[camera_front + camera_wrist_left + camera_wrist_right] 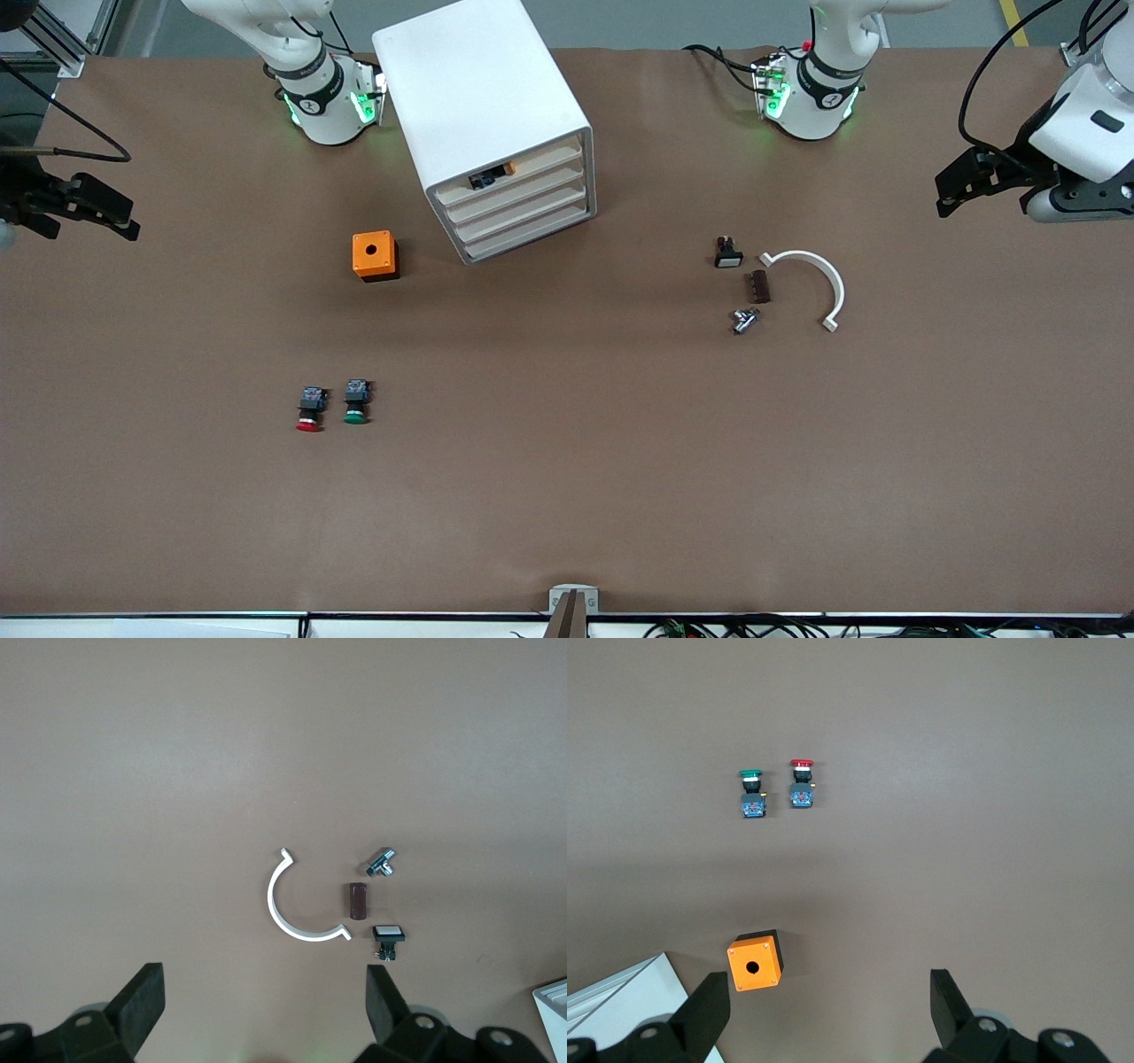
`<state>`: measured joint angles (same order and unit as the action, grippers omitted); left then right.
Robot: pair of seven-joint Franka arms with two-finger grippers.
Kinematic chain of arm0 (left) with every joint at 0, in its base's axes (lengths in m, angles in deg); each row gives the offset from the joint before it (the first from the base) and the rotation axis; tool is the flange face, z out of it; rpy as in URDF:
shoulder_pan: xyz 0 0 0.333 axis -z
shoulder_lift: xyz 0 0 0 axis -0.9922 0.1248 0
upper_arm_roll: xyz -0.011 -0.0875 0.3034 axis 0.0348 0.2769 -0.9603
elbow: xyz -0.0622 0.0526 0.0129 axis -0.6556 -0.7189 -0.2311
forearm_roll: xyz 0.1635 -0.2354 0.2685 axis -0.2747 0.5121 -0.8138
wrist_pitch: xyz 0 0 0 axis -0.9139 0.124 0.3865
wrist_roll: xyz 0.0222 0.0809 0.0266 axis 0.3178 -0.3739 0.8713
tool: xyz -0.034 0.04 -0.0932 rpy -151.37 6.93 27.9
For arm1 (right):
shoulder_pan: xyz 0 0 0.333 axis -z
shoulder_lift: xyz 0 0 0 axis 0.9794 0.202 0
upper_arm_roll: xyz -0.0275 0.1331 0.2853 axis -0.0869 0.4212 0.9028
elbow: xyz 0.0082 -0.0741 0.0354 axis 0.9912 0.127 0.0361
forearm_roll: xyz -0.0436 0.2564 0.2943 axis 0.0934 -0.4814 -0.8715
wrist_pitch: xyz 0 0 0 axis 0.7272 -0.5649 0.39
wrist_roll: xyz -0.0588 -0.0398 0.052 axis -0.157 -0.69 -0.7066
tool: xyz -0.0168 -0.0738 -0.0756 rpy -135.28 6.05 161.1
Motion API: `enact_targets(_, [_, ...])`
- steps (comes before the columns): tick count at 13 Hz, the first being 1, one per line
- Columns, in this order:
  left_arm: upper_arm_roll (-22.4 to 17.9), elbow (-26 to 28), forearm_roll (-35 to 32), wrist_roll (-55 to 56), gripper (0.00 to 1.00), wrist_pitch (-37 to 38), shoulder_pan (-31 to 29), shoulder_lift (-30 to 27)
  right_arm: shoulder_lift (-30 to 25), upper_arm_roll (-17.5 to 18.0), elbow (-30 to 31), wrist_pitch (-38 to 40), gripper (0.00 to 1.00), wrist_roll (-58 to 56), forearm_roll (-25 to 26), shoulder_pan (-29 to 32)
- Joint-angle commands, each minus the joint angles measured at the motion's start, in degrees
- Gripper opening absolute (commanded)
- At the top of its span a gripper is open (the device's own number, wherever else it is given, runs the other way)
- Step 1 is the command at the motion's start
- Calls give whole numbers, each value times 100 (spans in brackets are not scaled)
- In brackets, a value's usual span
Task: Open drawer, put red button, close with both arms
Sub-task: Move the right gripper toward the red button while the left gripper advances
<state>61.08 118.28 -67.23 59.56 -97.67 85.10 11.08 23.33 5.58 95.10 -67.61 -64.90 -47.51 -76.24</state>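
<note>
The white cabinet (483, 97) stands between the two arm bases. Its second drawer (521, 196) is closed flush. The red button (310, 413) (802, 783) lies on its side on the brown table, nearer the front camera than the cabinet and toward the right arm's end. My right gripper (131, 221) (828, 1005) hangs open and empty over the table at the right arm's end, well apart from the button. My left gripper (943, 197) (266, 1001) hangs open and empty over the left arm's end of the table.
A green-capped button (356, 403) lies beside the red one. An orange box (374, 255) with a hole sits beside the cabinet. Toward the left arm's end lie a white curved piece (827, 268), a brown block (760, 286), a small black switch (728, 252) and a metal part (744, 320).
</note>
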Motion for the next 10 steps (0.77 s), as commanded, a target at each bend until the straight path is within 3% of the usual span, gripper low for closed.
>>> enact_targets(1, [0, -158, 44, -105, 100, 111, -34, 73, -23, 47, -40, 59, 100, 48, -42, 62])
enact_targets(5, [0, -438, 35, -88, 100, 111, -34, 406, 30, 38, -23, -10, 100, 48, -42, 80])
enact_targets(10, [9, -501, 79, 105, 100, -134, 27, 1267, 486, 73, -40, -494, 100, 31, -59, 62])
